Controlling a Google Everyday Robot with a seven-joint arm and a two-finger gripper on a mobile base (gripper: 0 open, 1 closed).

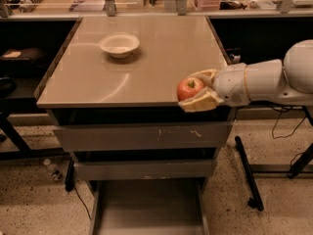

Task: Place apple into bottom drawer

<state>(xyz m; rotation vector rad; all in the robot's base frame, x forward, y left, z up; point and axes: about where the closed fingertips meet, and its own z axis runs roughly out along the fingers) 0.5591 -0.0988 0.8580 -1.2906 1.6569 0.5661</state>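
Observation:
The red-orange apple (189, 88) sits between the cream fingers (200, 103) of my gripper (195, 89), which is shut on it. The gripper holds the apple at the front right edge of the tan tabletop (142, 58), just above it. The white arm (266, 82) reaches in from the right. The bottom drawer (149, 204) is pulled open below, a wide grey tray with thin side rails, empty as far as it shows. Its front part is cut off by the frame edge.
A cream bowl (119, 45) stands at the back left of the tabletop. The scratched grey top drawer front (142, 136) and plain middle drawer front (144, 169) are closed. Black table legs (247, 173) stand to the right of the cabinet.

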